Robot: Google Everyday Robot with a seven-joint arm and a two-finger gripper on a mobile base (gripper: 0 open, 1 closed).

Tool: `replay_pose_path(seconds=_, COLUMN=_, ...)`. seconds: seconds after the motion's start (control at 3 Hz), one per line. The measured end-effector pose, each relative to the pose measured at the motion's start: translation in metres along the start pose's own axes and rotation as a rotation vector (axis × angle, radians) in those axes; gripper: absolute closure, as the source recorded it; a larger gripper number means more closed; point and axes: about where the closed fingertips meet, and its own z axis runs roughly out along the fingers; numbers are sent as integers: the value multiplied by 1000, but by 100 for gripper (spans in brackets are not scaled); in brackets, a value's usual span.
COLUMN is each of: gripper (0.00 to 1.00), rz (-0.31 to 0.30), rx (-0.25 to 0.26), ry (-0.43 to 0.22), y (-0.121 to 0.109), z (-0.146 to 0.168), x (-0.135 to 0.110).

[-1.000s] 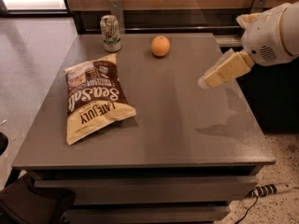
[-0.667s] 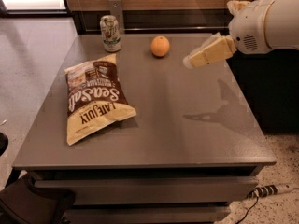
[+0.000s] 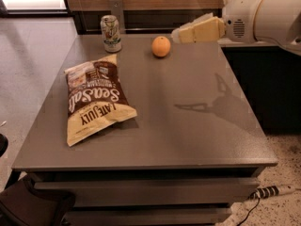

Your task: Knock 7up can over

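- Camera view, the layout: the 7up can point(image 3: 111, 33) stands upright at the far left corner of the counter point(image 3: 197, 126), close to both the back and left edges. The top corner of a chip bag point(image 3: 96, 98) lies just in front of it.
- Camera view, the claw: the claw point(image 3: 178, 33) hangs above the far part of the counter, pointing left from the white arm point(image 3: 263, 15). It is well apart from the can and touches nothing. It is fully open.
- Camera view, what lies between: an orange point(image 3: 161, 46) sits just beside the claw's tip and lower, roughly on the line to the can.
- Risk, the orange: a low, straight sweep left would likely strike the orange first and send it rolling, perhaps off the counter.
- Risk, contact height: a push near the can's base would probably slide it upright instead of tipping it, so a touch near the rim looks safer.
- Risk, the edges: pushed hard leftward or backward, the toppled can could roll off that corner.
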Motion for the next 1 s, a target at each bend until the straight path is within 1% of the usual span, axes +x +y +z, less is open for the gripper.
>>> replay_pose_path(seconds=0.33, gripper=0, rz=-34, rx=-45, ry=51, y=-3, z=-5, x=-9)
replay_pose_path(seconds=0.67, gripper=0, rz=-43, rx=-122, ry=96, y=15, z=-9, x=-1)
replay_pose_path(seconds=1.0, gripper=0, rz=-43, rx=-90, ry=87, y=12, z=2, x=-3)
